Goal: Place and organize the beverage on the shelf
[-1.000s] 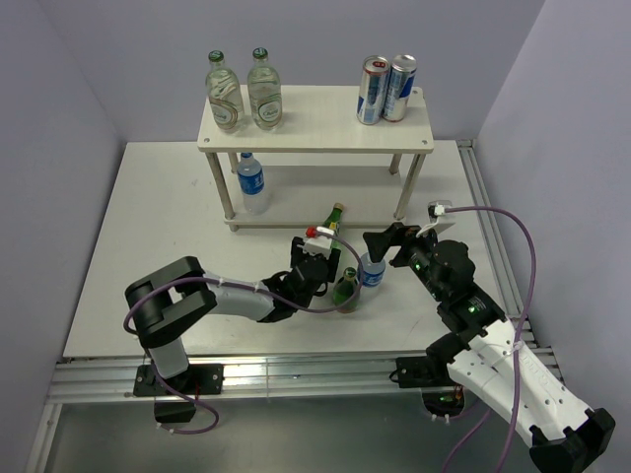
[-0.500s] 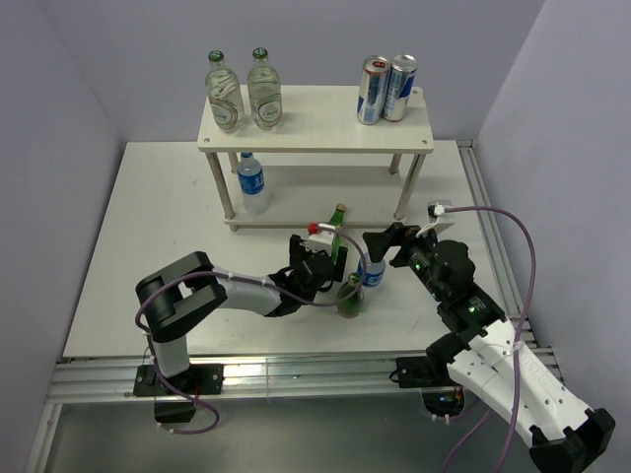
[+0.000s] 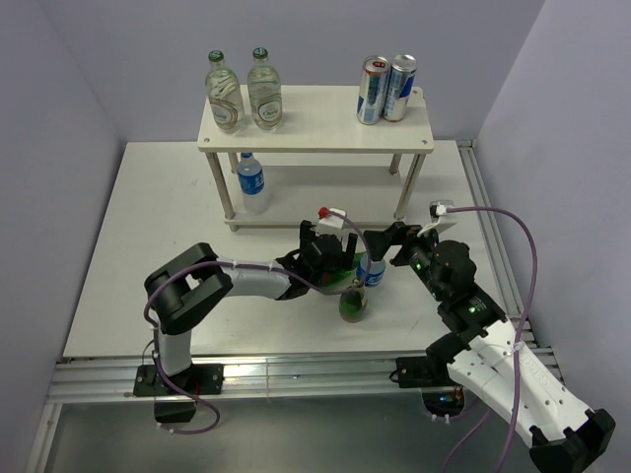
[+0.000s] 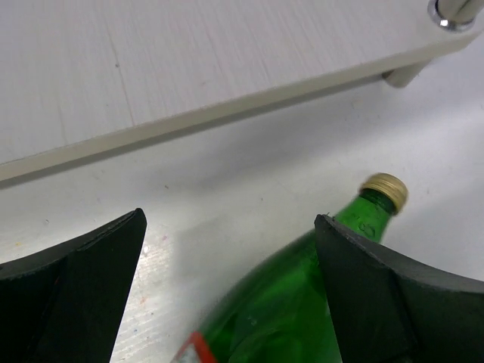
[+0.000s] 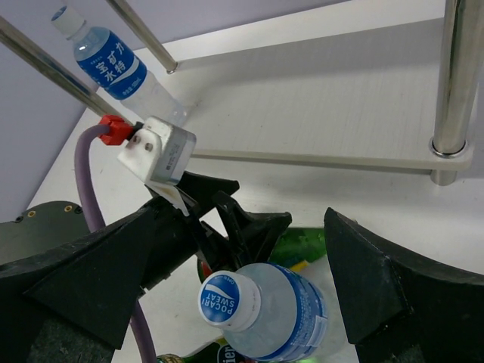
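The cream two-tier shelf stands at the back. Its top holds two clear glass bottles on the left and two cans on the right; a small water bottle stands on the lower board. My left gripper is open, its jaws above a green bottle that lies on the table, gold cap toward the shelf. My right gripper is open above an upright Pocari Sweat bottle, not touching it. A second green bottle stands just in front.
The two grippers are very close together in front of the shelf's right half. The shelf's lower board and a metal leg are just beyond them. The table's metal rails run along its right and near edges.
My left gripper has moved right and toward the shelf, over the lying green bottle. The standing green bottle has shifted slightly right and nearer. The right arm has not moved.
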Available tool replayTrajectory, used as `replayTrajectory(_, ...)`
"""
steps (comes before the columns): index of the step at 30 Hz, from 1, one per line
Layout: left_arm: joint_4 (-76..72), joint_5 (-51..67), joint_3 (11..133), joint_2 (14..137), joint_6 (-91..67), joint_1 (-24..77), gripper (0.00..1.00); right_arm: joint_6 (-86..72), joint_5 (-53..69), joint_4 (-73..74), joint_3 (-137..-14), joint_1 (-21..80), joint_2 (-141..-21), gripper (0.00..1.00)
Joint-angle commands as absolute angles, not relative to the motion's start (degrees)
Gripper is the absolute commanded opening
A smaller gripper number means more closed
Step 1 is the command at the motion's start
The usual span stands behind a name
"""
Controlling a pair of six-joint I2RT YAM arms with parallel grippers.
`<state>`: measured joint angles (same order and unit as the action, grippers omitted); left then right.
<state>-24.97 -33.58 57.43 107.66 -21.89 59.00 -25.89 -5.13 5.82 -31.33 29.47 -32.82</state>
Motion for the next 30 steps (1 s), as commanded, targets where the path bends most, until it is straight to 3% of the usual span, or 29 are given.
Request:
replayTrajectory(1, -22.1, -29.1, 59.6, 107.8, -21.5, 58.9, 0.99, -25.8, -4.4, 4.1, -30.8, 29.8, -32.4, 1.0)
replayTrajectory(19, -6.4, -14.2, 57.7, 93.9, -12.4, 59.1, 0.99, -26.0, -4.3, 4.0, -30.6, 29.8, -32.5, 1.0)
replayTrajectory(30, -0.5, -8.9, 66.8, 106.0, -17.3, 58.8, 0.99, -25.9, -4.7, 4.2, -30.6, 29.8, -32.3, 1.0)
